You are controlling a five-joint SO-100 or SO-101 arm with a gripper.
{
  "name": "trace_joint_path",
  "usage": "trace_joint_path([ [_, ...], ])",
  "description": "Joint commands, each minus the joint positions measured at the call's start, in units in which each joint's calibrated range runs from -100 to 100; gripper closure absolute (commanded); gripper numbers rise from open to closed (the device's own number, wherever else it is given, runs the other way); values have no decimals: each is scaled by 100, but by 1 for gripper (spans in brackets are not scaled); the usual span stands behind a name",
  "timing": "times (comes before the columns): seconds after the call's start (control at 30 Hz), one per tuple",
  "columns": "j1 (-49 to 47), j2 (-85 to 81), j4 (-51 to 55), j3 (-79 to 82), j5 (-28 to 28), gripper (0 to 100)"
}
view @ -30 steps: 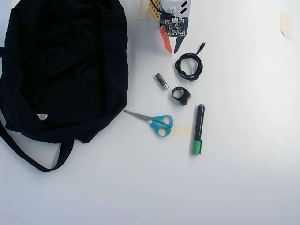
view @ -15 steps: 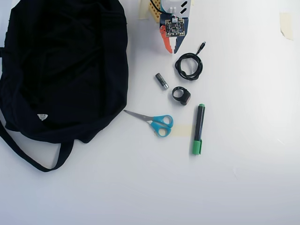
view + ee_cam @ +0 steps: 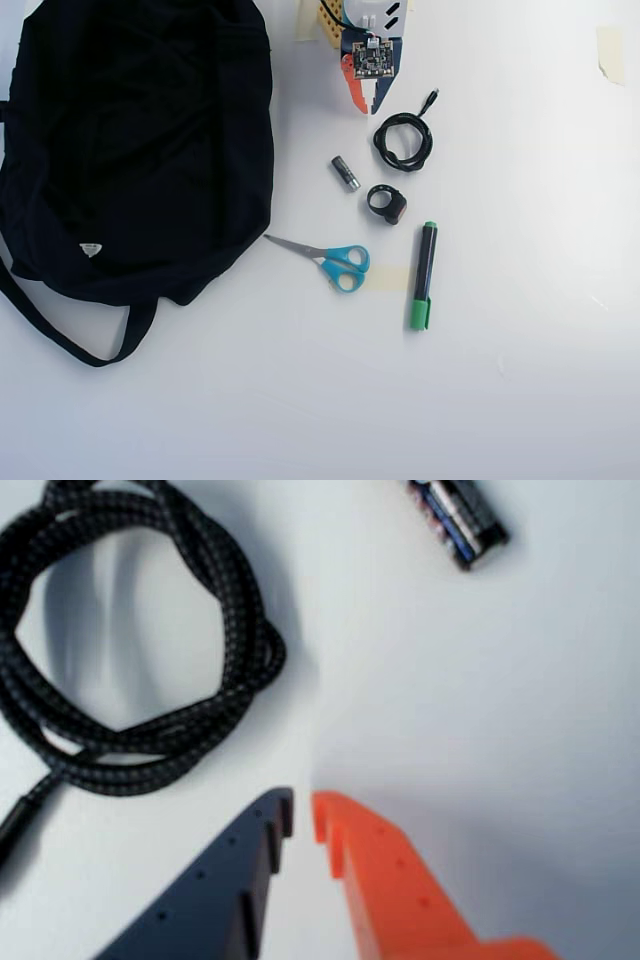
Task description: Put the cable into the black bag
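Observation:
A coiled black braided cable (image 3: 130, 650) lies on the white table at the upper left of the wrist view; in the overhead view the cable (image 3: 403, 141) sits just below and right of the arm. My gripper (image 3: 303, 815) has a dark blue finger and an orange finger almost touching, with nothing between them; it hovers over bare table to the right of the coil. In the overhead view the gripper (image 3: 365, 103) is at the top centre. The black bag (image 3: 140, 150) lies flat at the left.
A battery (image 3: 457, 522) lies at the top right of the wrist view, also seen in the overhead view (image 3: 345, 172). A small black ring-shaped object (image 3: 386, 204), blue-handled scissors (image 3: 335, 262) and a green marker (image 3: 423, 275) lie below the cable.

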Motion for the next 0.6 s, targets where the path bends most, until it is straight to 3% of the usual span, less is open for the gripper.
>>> trace_joint_path([
  [0.0, 22, 141, -646, 67, 35, 97],
  [0.57, -38, 3544, -5944, -1828, -18, 98],
])
